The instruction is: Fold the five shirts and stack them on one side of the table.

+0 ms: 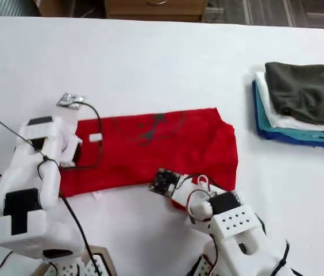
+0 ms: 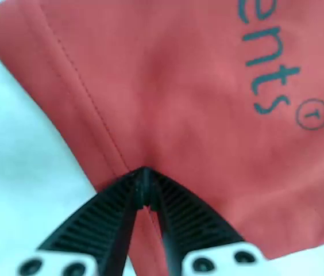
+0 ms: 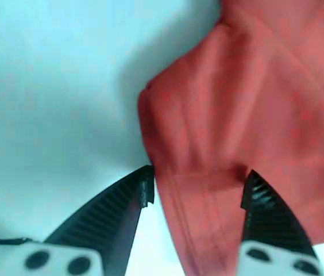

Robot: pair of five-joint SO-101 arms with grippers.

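Now | red shirt (image 1: pixel 150 144) lies lengthwise side-to-side | left gripper (image 2: pixel 144 192) clamped on it | right gripper (image 3: pixel 199 192) apart astride hem

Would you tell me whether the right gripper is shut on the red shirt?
No: the right gripper is open, its fingers either side of the red shirt.

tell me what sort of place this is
Probably a robotics lab or workshop, indoors: at a white table sit one small white robot arm and a second arm, both at a red shirt near a stack of folded shirts, with wooden furniture behind.
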